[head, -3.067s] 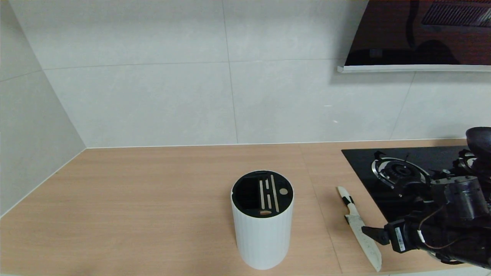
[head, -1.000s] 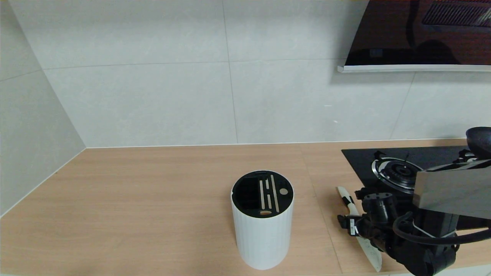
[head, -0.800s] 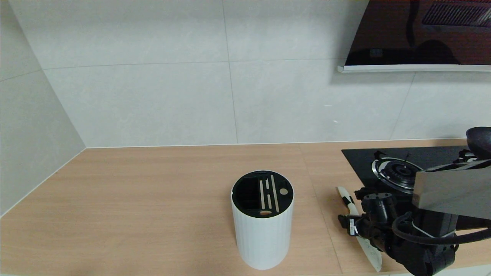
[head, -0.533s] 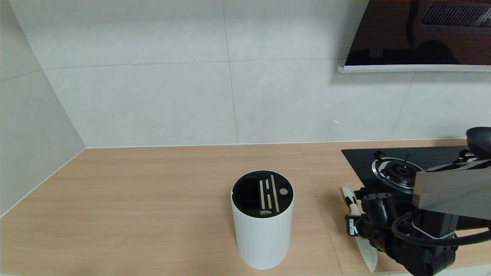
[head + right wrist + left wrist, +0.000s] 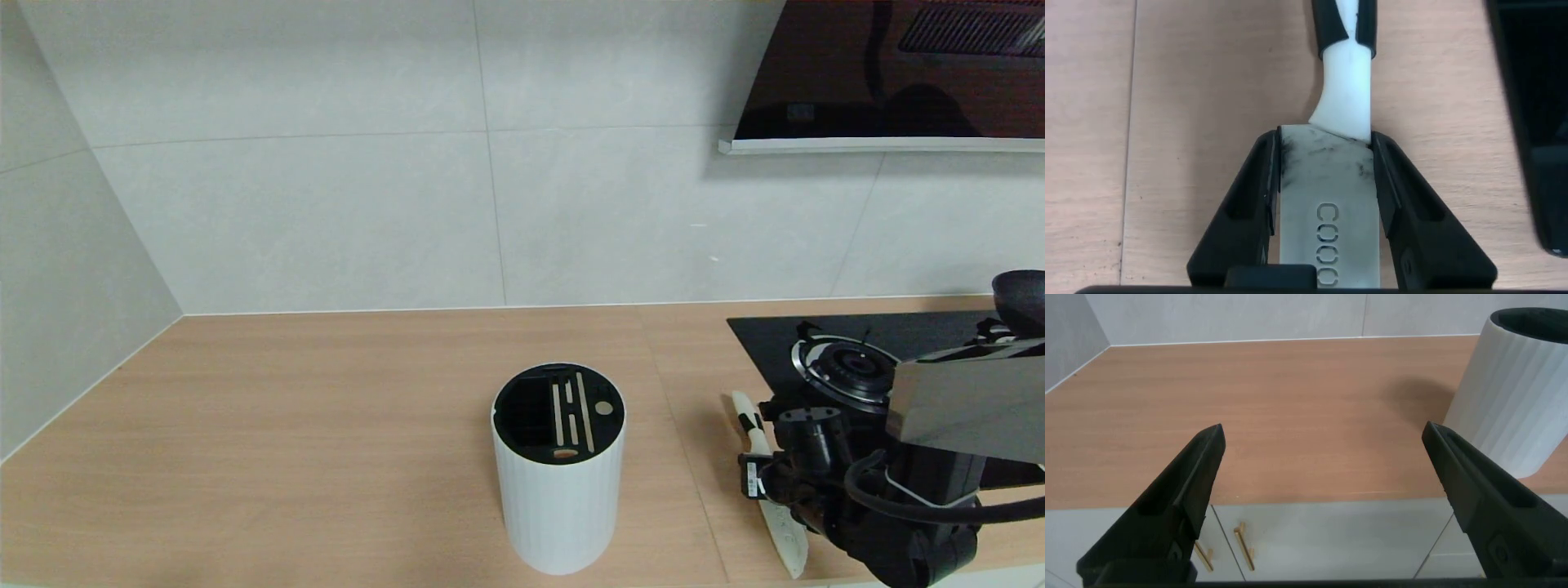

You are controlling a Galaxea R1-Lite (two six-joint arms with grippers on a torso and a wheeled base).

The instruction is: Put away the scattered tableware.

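Observation:
A white-handled knife [image 5: 749,418] with a pale blade lies on the wooden counter [image 5: 326,425], to the right of the white ribbed knife holder [image 5: 559,490]. The holder's black top has slots and an open compartment. My right gripper [image 5: 771,478] is down over the blade just behind the handle. In the right wrist view the right gripper [image 5: 1325,147] is shut on the knife [image 5: 1328,188], one finger against each side of the blade. My left gripper [image 5: 1323,437] is open with nothing in it, off the counter's front edge, with the holder [image 5: 1515,384] to one side.
A black gas stove [image 5: 849,363] with burner grates sits just right of the knife, and a dark range hood [image 5: 890,73] hangs above it. Tiled walls close off the back and left. Cabinet door handles [image 5: 1243,547] show under the counter's edge.
My right arm swung in from the lower right and came down over the blade near the handle. In the last second the knife shifted slightly to the right with the gripper.

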